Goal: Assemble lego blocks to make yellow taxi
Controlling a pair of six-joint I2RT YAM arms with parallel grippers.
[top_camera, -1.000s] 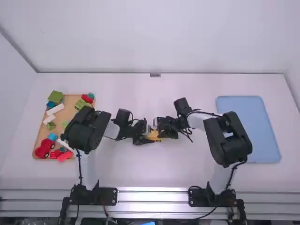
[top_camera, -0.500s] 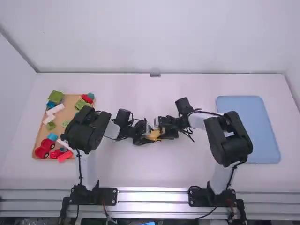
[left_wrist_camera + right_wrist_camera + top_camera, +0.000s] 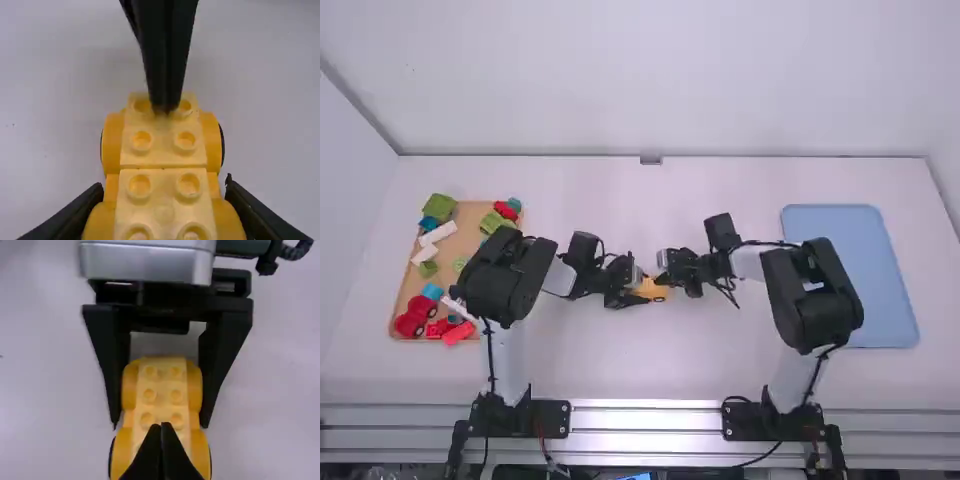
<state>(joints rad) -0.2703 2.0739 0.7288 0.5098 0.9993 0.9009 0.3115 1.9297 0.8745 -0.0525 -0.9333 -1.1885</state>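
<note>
The left hand [image 3: 636, 297] holds the yellow car body [image 3: 655, 291] between its fingers, near the middle of the counter [image 3: 650, 365]; the right hand [image 3: 663, 280] is narrow, fingertips together at the body's other end; whether touching, I cannot tell.

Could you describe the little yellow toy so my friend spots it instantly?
On the white table, near the middle, the left pincer grips a small studded yellow toy by its sides. Its colour sets it apart from the red, green, blue and white blocks in the tan tray.
</note>
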